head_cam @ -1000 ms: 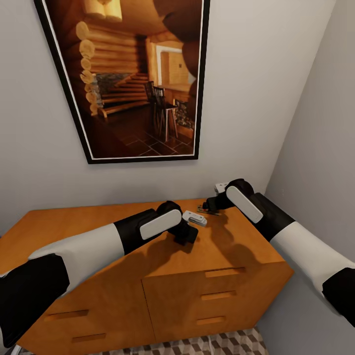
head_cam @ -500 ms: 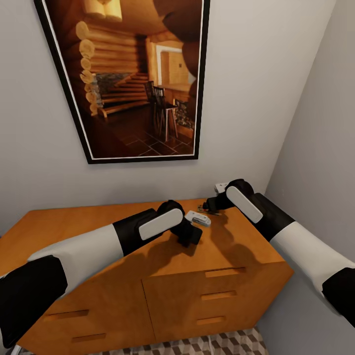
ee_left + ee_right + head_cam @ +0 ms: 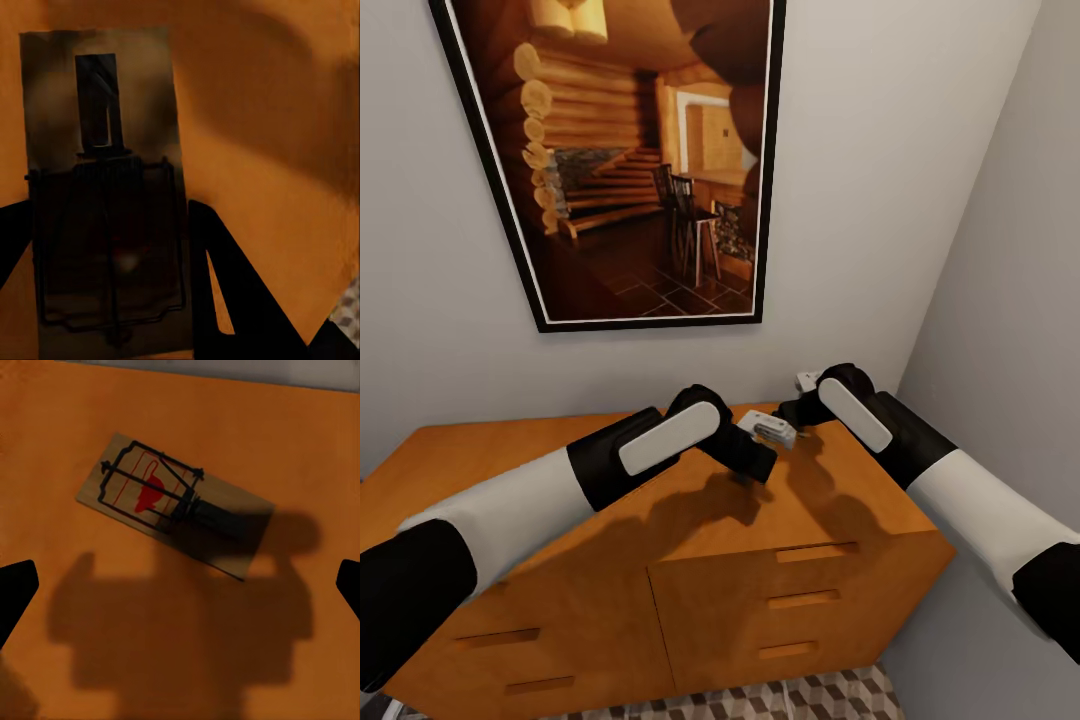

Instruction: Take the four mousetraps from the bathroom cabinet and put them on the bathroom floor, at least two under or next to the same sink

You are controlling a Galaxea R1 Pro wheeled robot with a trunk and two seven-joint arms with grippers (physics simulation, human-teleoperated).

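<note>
Mousetraps are what both arms are after on the orange-brown wooden cabinet (image 3: 540,480), whose broad smooth top sits under a black-framed picture of a log-cabin room (image 3: 630,160). The left gripper (image 3: 112,300) has its dark fingers either side of a small flat dark-brown wooden mousetrap (image 3: 105,195), apparently clamped on it; the board fills the gap lengthwise, its black wire frame and metal bar facing the wrist camera. From the head view that hand sits just above the cabinet top a little right of its middle, so I judge the trap is held clear of the wood. The right gripper (image 3: 180,585) hangs over a second tan rectangular mousetrap (image 3: 174,515) lying flat and slantwise on the top, red mark under its wire; the fingers stand wide apart, not touching it, presumably lining up a grasp. Cube-patterned brown-and-beige floor tiles (image 3: 800,695) show below the drawers.
</note>
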